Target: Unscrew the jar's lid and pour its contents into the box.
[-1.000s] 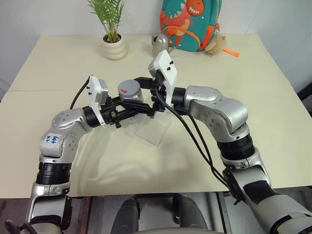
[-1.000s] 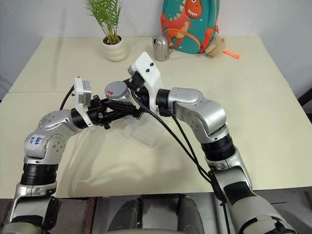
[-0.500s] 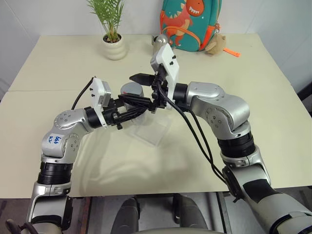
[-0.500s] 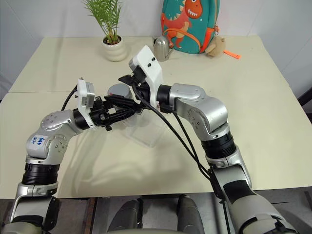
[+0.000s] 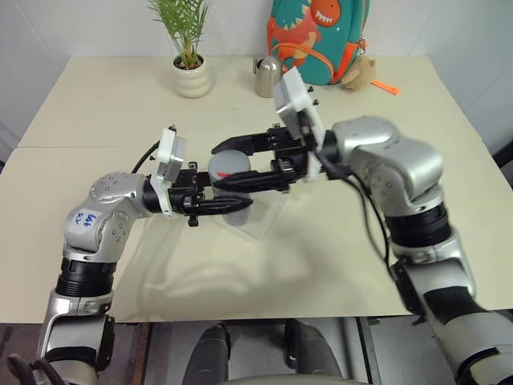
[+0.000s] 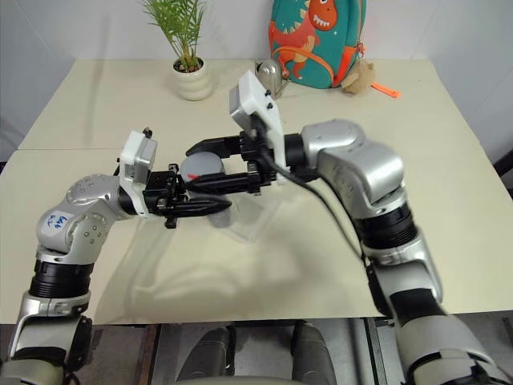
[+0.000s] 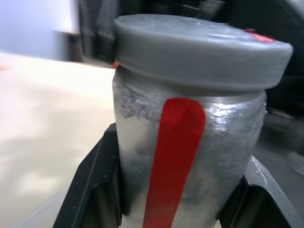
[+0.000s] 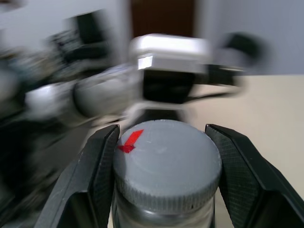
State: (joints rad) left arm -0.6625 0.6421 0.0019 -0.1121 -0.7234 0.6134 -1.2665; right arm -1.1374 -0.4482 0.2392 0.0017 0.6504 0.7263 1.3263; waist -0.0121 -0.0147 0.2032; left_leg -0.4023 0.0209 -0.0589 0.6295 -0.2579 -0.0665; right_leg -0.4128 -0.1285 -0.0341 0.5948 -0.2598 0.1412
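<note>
The silvery-grey jar (image 7: 190,142) with its red stripe stands upright above the table, and my left gripper (image 5: 232,194) is shut on its body from the left. The grey lid (image 8: 166,152) with a small red mark sits on the jar. My right gripper (image 5: 218,166) reaches in from the right, with one finger on each side of the lid, shut on it. The clear box (image 5: 260,224) lies on the table just below and slightly right of the jar. The contents are hidden inside the jar.
At the table's far edge stand a white ribbed plant pot (image 5: 192,79), a metal watering can (image 5: 267,76), a teal dinosaur backpack (image 5: 317,36) and a small plush toy (image 5: 362,70). A seam (image 5: 48,147) crosses the table on the left.
The right gripper's fingers, open around the lid before, have closed onto it while its wrist turned. Both hands and the jar came a little nearer to me and higher.
</note>
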